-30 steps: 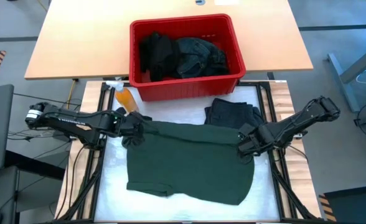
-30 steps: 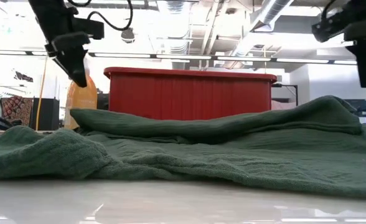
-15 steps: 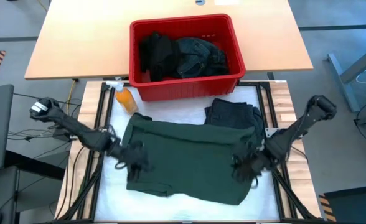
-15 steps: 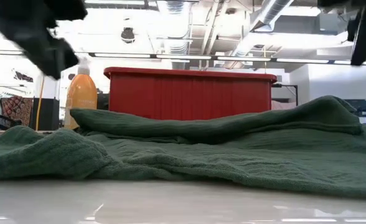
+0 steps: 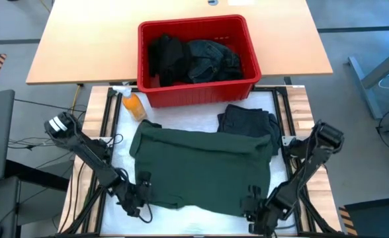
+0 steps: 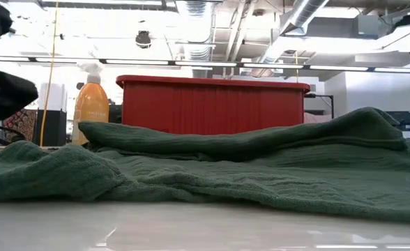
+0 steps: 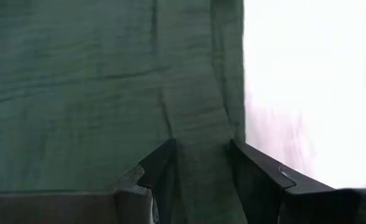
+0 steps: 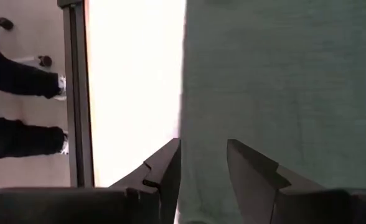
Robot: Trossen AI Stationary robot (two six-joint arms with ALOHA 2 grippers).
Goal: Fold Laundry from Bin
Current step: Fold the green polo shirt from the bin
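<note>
The red bin (image 5: 198, 59) stands on the tan counter (image 5: 75, 46) at the far side. Dark laundry (image 5: 194, 59) is heaped in it: a black garment toward the left wall and a dark grey-green bundle toward the right. Some bare red floor shows along the near wall. In the low view the bin (image 6: 212, 104) rises behind the spread cloth, with an orange spray bottle (image 6: 92, 103) just beside its left end; from above the bottle (image 5: 132, 102) lies by the bin's near left corner.

A green shirt (image 5: 201, 168) lies flat on the white mat (image 5: 201, 221) in front of the bin. Its long axis runs left to right, and a short sleeve sticks out at the near left corner. A folded black garment (image 5: 247, 122) lies between the shirt's far right corner and the bin, touching the shirt.

The left tool (image 5: 138, 198) is at the shirt's near left corner. Its wrist view shows the fingers (image 7: 158, 171) apart, with the hem of the shirt (image 7: 96, 93) between them and white mat beside it. The right tool (image 5: 257, 211) is at the near right corner, its fingers (image 8: 164, 168) apart too, straddling the shirt's edge (image 8: 282, 81) where it meets the mat.

Bare mat shows as a thin strip along the near edge and down both sides. Black frame rails close in the mat on both sides.
</note>
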